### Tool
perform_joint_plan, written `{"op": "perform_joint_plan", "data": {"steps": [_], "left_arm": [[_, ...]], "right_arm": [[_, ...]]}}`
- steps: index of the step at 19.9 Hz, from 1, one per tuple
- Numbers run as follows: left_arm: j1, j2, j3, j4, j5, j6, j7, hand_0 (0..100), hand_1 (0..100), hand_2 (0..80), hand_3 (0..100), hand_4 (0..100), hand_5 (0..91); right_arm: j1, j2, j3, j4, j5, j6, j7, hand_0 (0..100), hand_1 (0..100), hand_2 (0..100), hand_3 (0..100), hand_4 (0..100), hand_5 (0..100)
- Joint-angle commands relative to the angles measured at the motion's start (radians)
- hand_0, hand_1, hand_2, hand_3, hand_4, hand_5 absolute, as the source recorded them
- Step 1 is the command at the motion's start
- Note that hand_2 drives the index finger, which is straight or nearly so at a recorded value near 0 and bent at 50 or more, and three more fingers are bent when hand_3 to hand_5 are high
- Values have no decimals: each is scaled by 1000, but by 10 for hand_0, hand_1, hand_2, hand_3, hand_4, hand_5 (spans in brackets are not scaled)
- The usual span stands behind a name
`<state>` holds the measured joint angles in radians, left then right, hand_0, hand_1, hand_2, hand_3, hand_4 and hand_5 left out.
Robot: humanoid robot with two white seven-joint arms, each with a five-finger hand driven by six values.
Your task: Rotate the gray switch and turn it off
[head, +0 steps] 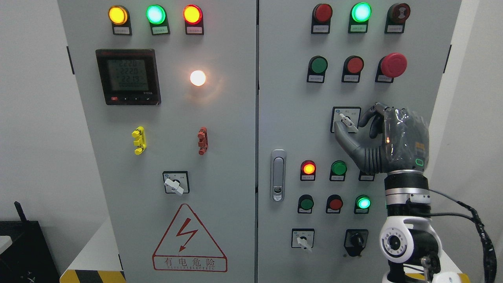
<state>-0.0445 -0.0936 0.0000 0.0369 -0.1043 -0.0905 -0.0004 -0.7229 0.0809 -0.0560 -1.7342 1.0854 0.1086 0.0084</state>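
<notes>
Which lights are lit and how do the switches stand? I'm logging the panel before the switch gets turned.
Right hand: fingers curled around the gray switch, handle tilted.
Top-left lamps: yellow, green, red, all lit.
White lamp: lit.
Meter: display on.
Top-right green lamp: lit.
Red mushroom button: unlit.
Lower-left switch: handle tilted.

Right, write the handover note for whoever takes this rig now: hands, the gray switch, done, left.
Right hand: raised at the right-hand cabinet door, thumb and curled fingers around the gray switch, at or very near its lever; firm contact cannot be confirmed.
Left hand: not in view.
Gray switch: upper selector on the right door, below the green, red and mushroom buttons; lever points down-right.
Done: hand brought to the switch.
Left: close on the lever, rotate it to off, withdraw.
</notes>
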Motion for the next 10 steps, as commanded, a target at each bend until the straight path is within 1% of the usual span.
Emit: {"op": "perform_joint_plan", "data": {"steps": [1, 4, 10], "left_arm": [[0, 0, 32, 1, 0, 0, 0, 120, 389, 0, 0, 0, 0], [0, 0, 32, 0, 0, 0, 0, 120, 389, 0, 0, 0, 0], [0, 0, 32, 0, 0, 0, 0, 120, 389, 0, 0, 0, 0]], "right_arm": [[-4, 3, 4, 2, 4, 0, 1, 244, 355, 664, 941, 883, 1000], [-4, 3, 11, 2, 5, 5, 1, 271, 358, 669, 943, 885, 1000], [-4, 3, 16, 2, 5, 17, 1, 280, 368, 671, 946, 887, 1000]]}}
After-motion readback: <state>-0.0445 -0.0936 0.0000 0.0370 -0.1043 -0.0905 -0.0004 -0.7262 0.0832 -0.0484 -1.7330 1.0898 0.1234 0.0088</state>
